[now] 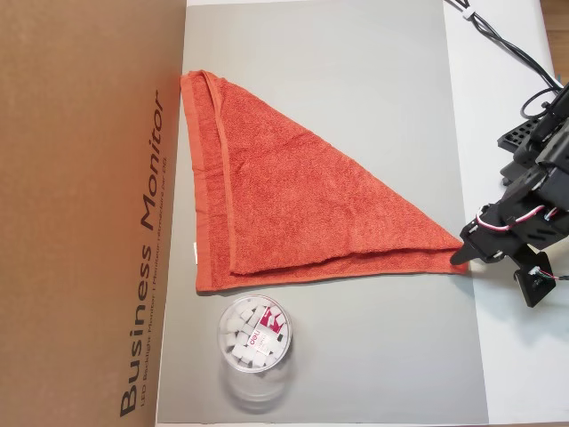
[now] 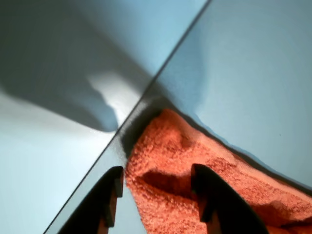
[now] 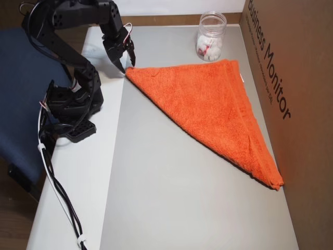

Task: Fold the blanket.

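Observation:
The orange-red blanket lies on the grey mat, folded into a triangle, with its hemmed band and a small white tag along the left side in an overhead view. Its pointed corner reaches the mat's right edge. My gripper is at that corner. In the wrist view the gripper is open, and its two dark fingers stand on either side of the blanket's tip, which rests flat on the mat. In an overhead view the gripper points down at the blanket's corner.
A clear jar of white pieces stands just below the blanket; it also shows in an overhead view. A cardboard box walls the mat's side by the hem. The arm's base and cables sit on the white table.

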`<action>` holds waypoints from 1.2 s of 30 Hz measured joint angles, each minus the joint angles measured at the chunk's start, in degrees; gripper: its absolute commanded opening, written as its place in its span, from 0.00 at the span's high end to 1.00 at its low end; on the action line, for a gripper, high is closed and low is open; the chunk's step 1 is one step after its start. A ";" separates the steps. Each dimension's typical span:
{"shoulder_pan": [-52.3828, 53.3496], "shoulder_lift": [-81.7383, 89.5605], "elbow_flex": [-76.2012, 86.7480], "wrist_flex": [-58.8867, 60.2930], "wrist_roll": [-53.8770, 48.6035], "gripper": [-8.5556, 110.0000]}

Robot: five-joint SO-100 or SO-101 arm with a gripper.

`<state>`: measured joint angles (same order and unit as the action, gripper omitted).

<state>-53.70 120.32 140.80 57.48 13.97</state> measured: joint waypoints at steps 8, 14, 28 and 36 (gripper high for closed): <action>0.44 -2.02 1.41 -0.26 0.18 0.81; 0.79 -2.02 5.01 -2.72 0.18 0.81; 0.88 -2.20 5.80 -6.15 0.09 0.82; 0.62 -2.20 5.80 -6.50 0.00 0.93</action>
<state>-53.09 118.12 146.60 50.98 13.97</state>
